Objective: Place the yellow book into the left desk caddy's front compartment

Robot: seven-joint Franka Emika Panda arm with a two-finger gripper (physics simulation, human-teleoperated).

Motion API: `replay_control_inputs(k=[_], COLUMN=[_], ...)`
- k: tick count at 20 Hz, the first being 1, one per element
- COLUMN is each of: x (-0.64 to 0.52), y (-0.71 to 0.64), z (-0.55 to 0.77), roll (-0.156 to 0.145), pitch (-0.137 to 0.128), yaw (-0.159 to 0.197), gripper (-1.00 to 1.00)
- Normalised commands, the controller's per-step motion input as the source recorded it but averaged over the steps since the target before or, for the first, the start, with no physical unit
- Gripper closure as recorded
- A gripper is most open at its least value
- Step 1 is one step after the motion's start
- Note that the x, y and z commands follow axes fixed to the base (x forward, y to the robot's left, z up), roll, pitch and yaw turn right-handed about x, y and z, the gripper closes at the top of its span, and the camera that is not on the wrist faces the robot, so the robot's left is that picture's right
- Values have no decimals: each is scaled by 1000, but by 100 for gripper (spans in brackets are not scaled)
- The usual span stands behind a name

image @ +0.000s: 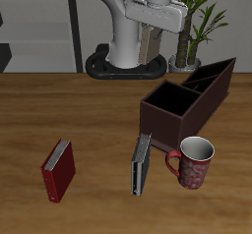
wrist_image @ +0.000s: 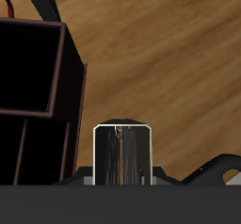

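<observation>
Up in the top middle of the exterior frame, the fingers (image: 148, 35) are closed on the yellow book (image: 148, 49), which hangs upright beneath the white arm, well above the back of the worktop (image: 89, 110). The wrist view shows the book (wrist_image: 122, 154) edge-on, a slim pale-rimmed block with bare wood below it; the fingers themselves are hard to make out there.

The left caddy (image: 197, 100) stands in the frame's right half, a dark maroon box running diagonally from mid-frame toward the upper right. Its front compartment (image: 169, 101) is the big square section at the nearer end. In the wrist view the caddy (wrist_image: 71, 87) lies just beside the held book's line, not under it.

The worktop is warm brown wood with a long grain. In the lower part of the frame a red book (image: 57, 170) stands apart, a grey slim book (image: 141, 164) stands near the middle, and a red mug (image: 194, 162) sits just beside it, in front of the caddy.

Behind the worktop are grey shelving (image: 39, 22), the robot's dark round base (image: 110, 67) and a potted plant (image: 202, 17).
</observation>
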Motion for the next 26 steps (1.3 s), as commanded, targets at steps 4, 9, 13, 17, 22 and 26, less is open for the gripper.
replay_control_inputs(k=[4,9,13,17,22,26], x=[100,-12,-29,1,132,118], y=[266,248,401,250,133,113], z=[-17,-31,13,49,29,35], roll=[37,50,56,54,-8,12], pitch=[28,13,0,-10,-3,-9], yaw=[-43,-14,-22,1,-12,3], gripper=[100,100,100,100,100,100])
